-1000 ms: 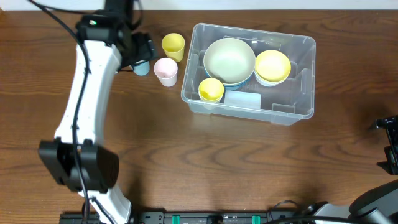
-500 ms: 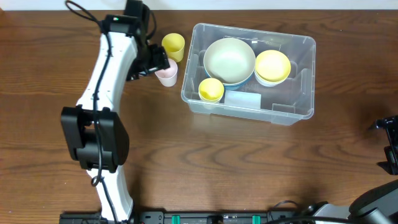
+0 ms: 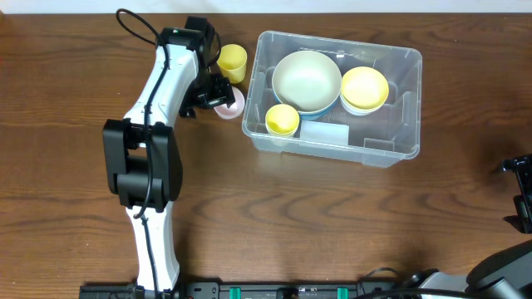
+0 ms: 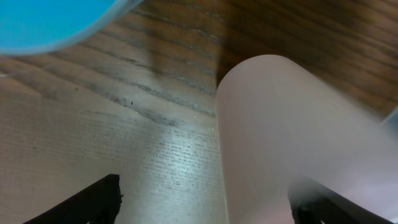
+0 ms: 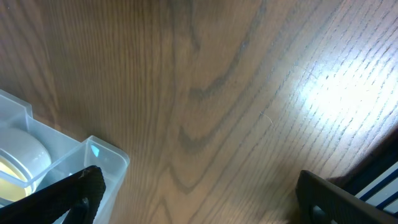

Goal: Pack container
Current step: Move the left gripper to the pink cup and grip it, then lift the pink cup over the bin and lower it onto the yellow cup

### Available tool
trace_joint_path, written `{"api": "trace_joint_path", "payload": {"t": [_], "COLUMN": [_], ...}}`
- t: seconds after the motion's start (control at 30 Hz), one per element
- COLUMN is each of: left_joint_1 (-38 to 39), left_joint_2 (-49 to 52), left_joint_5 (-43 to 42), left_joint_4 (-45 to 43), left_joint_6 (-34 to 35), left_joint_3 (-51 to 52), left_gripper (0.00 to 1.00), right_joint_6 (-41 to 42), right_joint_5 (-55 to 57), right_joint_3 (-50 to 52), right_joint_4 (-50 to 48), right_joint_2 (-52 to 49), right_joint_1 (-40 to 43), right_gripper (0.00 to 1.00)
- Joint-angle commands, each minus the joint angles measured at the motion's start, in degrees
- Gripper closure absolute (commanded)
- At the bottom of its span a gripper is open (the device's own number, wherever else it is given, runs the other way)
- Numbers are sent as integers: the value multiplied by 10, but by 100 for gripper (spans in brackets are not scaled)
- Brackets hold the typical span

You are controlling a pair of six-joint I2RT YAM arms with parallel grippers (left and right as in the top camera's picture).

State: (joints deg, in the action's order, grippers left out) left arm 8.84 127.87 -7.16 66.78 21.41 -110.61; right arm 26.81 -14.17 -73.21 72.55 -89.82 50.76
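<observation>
The left arm (image 3: pixel 160 81) has white shells, black joints, a black claw (image 3: pixel 220 97) and a black cable (image 3: pixel 138 17).

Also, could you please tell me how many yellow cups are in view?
2. One yellow cup stands on the table just left of the container; the other sits inside it, in the near-left corner. The left arm could hide more.

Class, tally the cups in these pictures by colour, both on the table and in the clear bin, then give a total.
Yellow cups: 2
Pink cup: 1
Blue cup: 1
Total: 4
</observation>
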Motion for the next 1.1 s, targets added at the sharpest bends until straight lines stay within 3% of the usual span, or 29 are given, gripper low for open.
{"api": "trace_joint_path", "payload": {"t": [0.0, 0.1, 0.37, 0.63, 0.87, 1.07], "left_joint_1": [-2, -2, -2, -2, 5, 71], "left_joint_2": [4, 4, 4, -45, -210, -329], "left_joint_5": [1, 1, 1, 0, -11, -9], "left_joint_4": [-2, -6, 19, 64, 53, 15], "left_joint_6": [2, 1, 1, 1, 3, 3], "left_joint_3": [-1, -1, -1, -2, -8, -8], "left_gripper": [23, 30, 94, 94, 94, 94], "right_joint_6": [8, 8, 8, 8, 8, 8], "right_joint_5": [-2, -2, -2, -2, -2, -2], "right_joint_3": [-1, -1, -1, -1, -1, -1], "right_joint_4": [0, 0, 0, 0, 0, 0], "right_joint_2": [9, 9, 9, 9, 9, 9], "right_joint_1": [2, 2, 2, 2, 2, 2], "right_gripper": [1, 1, 1, 1, 1, 1]}}
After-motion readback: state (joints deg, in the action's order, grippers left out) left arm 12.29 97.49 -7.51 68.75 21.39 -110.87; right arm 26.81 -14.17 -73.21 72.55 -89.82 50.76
